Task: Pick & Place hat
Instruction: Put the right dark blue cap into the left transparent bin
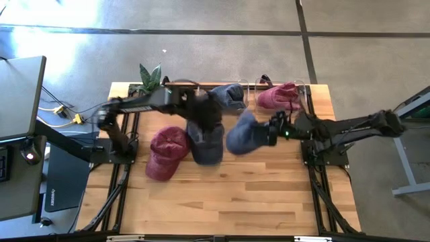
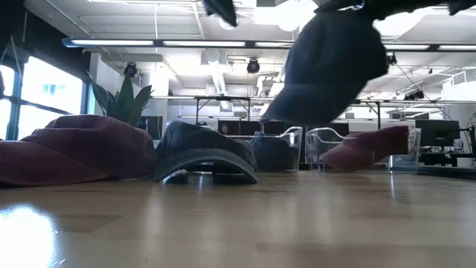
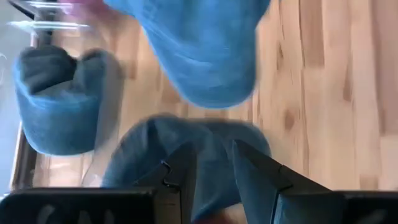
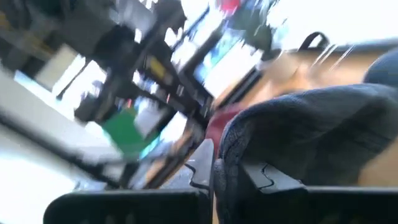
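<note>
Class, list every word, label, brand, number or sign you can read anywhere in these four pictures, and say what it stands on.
No text can be read in any view.
Hats: the red hat, the dark blue hat on the table and the blue hat in the right gripper show no legible logo.
Screens in the room behind, in the low view: too small and blurred to read.
</note>
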